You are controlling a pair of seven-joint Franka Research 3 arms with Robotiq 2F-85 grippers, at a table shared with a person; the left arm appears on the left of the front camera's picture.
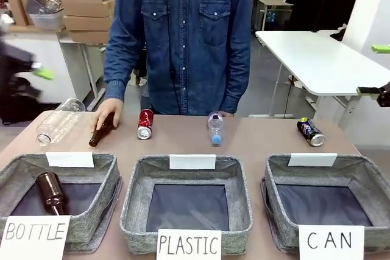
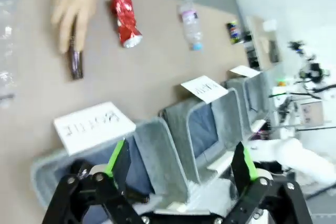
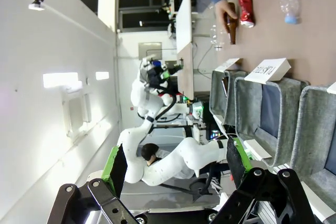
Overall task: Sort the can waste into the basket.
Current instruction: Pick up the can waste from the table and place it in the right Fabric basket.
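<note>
Grey fabric bins stand in a row along the near edge of the desk, with an arm off either end of it. The left fingers are spread wide and grip nothing. Nearest in front of them is the bin lettered "BOTTLE", which holds one brown bottle. Well ahead of them, beyond the bins, a clear plastic bottle lies on its side. Next along, a person's hand rests on a second brown bottle. Just past that hand lies the crushed red can, then a small clear bottle with a blue cap. The "PLASTIC" bin sits in the middle of the row. Far across from the left fingers and much nearer the right fingers, the dark Pepsi can lies on its side just behind the basket carded "CAN". The right fingers are wide apart too and hold nothing, off the desk's end beside that basket.
</note>
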